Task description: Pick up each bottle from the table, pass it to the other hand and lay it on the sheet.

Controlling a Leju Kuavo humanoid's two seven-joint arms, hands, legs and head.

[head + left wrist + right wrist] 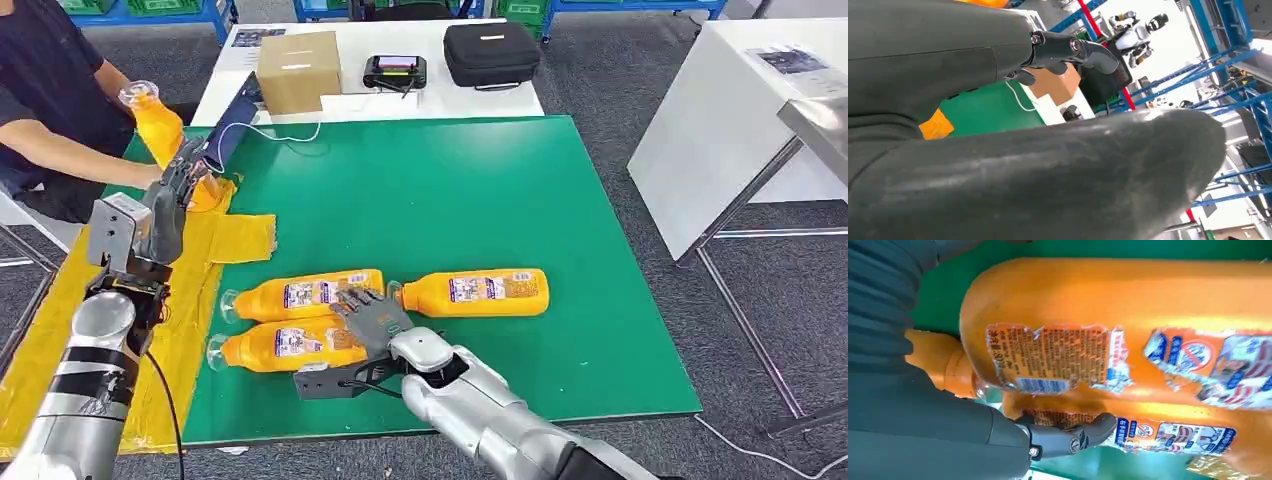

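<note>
1. Right hand (372, 318) lies across two orange bottles near the table's front edge, the nearer bottle (285, 347) and the middle bottle (305, 294), which lie side by side and touch. The right wrist view shows a fingertip (1098, 424) against a label, but not a closed wrap; the hand is open and grips neither bottle.
2. Risk: the fingers straddle both bodies. Closing here may wedge between them, or drag the neighbour along on lifting.
3. Risk: the third bottle (475, 291) lies just beside the fingers, its cap near the middle bottle's base. A nudge could roll it across the green mat (520, 190).
4. Risk: round, smooth bodies with torn labels probably slip in a loose hold.
5. Left hand (178, 190) is raised at the far corner of the yellow sheet (190, 330), fingers apart in the left wrist view, holding nothing there.
6. A person's hand (145, 178) holds a fourth bottle (158, 122) close by the left hand. Contact between the two is possible during a transfer.
</note>
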